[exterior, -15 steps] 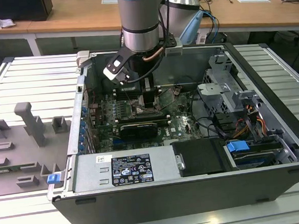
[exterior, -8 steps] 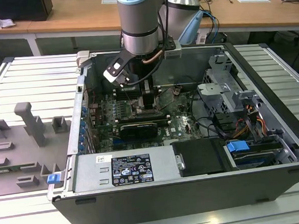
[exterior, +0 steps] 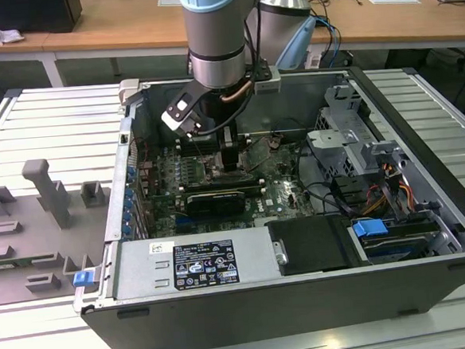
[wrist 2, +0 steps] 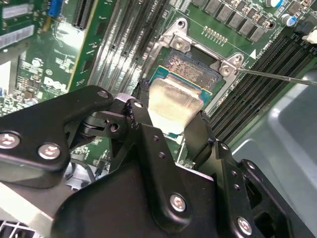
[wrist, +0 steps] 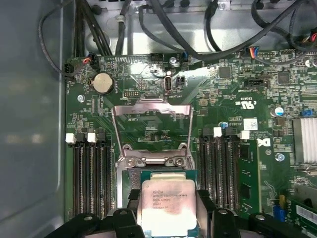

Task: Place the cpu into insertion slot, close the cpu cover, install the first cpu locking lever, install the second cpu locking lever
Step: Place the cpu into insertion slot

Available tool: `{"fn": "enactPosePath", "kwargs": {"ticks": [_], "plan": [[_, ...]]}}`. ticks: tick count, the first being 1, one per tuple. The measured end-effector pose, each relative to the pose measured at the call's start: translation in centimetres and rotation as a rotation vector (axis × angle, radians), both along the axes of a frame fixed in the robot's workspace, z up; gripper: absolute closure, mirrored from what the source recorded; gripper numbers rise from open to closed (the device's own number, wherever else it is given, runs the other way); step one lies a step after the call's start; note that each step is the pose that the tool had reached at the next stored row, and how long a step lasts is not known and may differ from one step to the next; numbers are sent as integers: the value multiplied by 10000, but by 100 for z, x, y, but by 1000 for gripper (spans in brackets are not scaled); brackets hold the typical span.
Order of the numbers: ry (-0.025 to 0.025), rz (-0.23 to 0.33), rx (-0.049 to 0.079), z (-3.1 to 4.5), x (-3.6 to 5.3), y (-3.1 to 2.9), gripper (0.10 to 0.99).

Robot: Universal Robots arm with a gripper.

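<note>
Black two-finger gripper point(wrist: 168, 198) reaches down into the open dark-grey computer case point(exterior: 307, 329) on the slatted metal worktop point(exterior: 53, 115). Jaws are wide open, at two opposite edges of the small flat square silver-grey cpu point(wrist: 166, 210). The top is left bare and the chip is held level, square to the green-rimmed insertion slot point(wrist 2: 190, 69) right under it. The thin square silver frame cpu cover point(wrist: 148, 107) is flipped back on its hinge, away from the slot, so the opening is free. In both wrist views the cpu is at the slot. Hard to tell if it's seated or just above. Cover not yet closed.
</note>
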State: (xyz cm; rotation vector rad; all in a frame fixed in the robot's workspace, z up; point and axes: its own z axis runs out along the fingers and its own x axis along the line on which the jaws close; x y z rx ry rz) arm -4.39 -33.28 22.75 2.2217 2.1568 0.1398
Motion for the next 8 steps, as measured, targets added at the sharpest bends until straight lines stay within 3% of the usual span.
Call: {"fn": "enactPosePath", "kwargs": {"ticks": [8], "plan": [[0,18,9,-143,-48,36,557]]}}
